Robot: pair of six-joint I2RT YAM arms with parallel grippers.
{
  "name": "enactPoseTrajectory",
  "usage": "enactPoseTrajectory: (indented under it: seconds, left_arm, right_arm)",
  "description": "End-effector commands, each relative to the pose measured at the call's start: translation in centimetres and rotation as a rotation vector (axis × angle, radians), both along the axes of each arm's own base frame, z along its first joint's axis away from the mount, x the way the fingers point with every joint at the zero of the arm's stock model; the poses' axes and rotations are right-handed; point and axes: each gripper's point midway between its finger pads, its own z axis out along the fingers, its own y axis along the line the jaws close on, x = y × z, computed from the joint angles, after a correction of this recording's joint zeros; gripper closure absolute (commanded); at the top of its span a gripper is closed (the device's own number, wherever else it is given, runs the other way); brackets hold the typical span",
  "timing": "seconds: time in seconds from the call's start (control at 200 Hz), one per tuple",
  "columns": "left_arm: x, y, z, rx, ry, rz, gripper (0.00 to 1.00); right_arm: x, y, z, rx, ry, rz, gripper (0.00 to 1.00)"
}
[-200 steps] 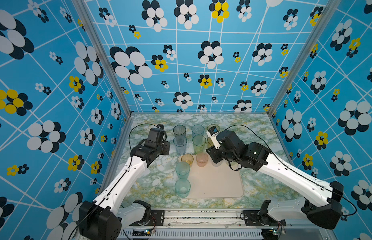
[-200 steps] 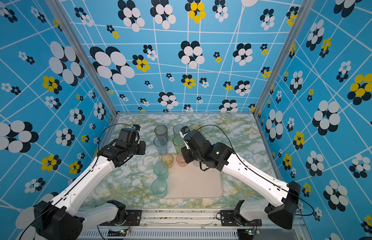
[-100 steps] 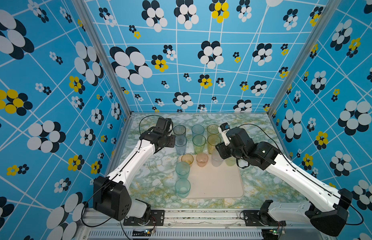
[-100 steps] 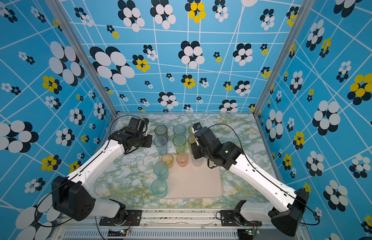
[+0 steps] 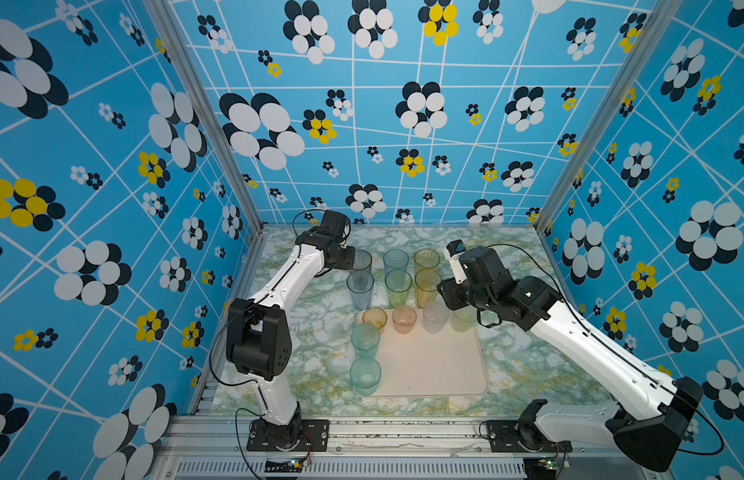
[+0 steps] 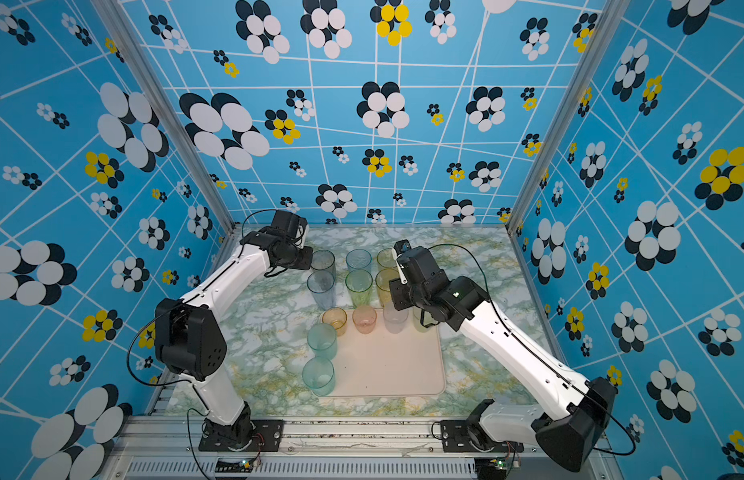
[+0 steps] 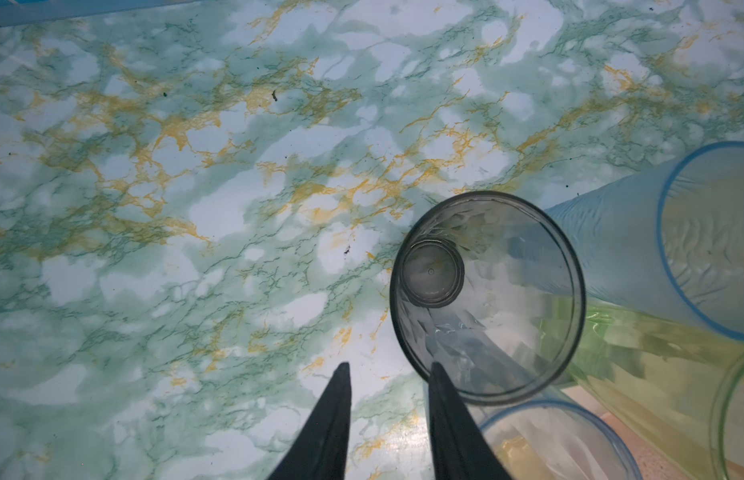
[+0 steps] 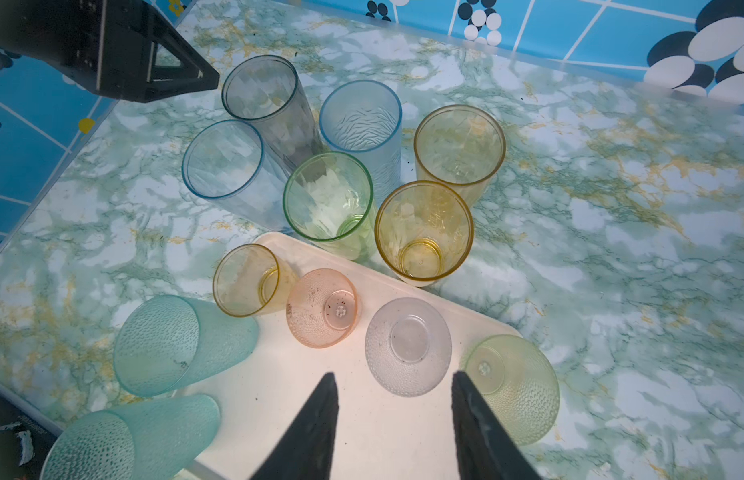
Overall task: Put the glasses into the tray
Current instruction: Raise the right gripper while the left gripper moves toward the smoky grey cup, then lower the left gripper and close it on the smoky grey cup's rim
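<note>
Grey tall tumbler (image 7: 486, 299): upright on the marbled tabletop (image 7: 195, 208), mouth up, at the far-left corner of the six tall tumblers standing behind the tray; not yet in it.
Long axis: vertical, with the open rim facing the left wrist camera.
Bearing from left gripper (image 7: 388, 365): just beside it, toward the table's middle. One fingertip overlaps the rim in the left wrist view and the other hangs outside the wall. Contact cannot be told.
Jaw state, left: apart, nothing pinched.
Nearer arm: left, by judgement; the right arm is across the cluster.
Neighbours: blue tall tumbler (image 8: 222, 160) just beside on the tray side; frosted blue tall tumbler (image 8: 359, 116) just beside toward the middle. A straight-up lift looks safest.
Destination: cream tray (image 5: 428, 365), nearer the robot than the cluster.
Other arm: right gripper (image 8: 393, 373), spread and empty, above the tray near the clear short tumbler (image 8: 407, 347) and pale green short tumbler (image 8: 515, 390).
</note>
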Motion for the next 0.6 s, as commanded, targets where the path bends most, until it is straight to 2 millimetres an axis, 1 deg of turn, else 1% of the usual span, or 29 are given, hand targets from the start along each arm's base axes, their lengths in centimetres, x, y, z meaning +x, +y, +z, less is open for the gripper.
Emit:
enactPoseTrajectory:
  seconds: [0.0, 0.035, 0.045, 0.055, 0.2, 0.44, 0.595]
  left_arm:
    - [0.6, -0.3, 0.6, -0.008, 0.005, -0.025, 0.67]
    - [0.8, -0.4, 1.0, -0.012, -0.005, -0.025, 0.67]
    - [0.9, -0.4, 0.4, -0.008, 0.007, -0.025, 0.67]
    - [1.0, -0.4, 0.3, -0.007, 0.01, -0.026, 0.67]
    - [1.6, -0.3, -0.4, 0.02, 0.035, -0.031, 0.71]
    - [1.9, 0.3, -0.7, 0.072, 0.049, -0.034, 0.73]
    - [2.2, 0.1, -1.0, 0.078, 0.058, -0.043, 0.74]
  right_arm:
    - [0.7, 0.7, 1.0, 0.028, -0.016, 0.022, 0.53]
    - [0.8, 0.7, 0.8, 0.025, -0.01, 0.024, 0.53]
    - [0.9, 0.7, 0.8, 0.024, -0.01, 0.024, 0.53]
    - [0.9, 0.7, 0.8, 0.024, -0.009, 0.024, 0.53]
    - [1.3, 0.9, 0.5, 0.02, 0.002, 0.028, 0.53]
    - [1.6, 0.6, 0.4, 0.015, 0.007, 0.024, 0.53]
    - [1.6, 0.4, 0.6, 0.018, 0.004, 0.018, 0.53]
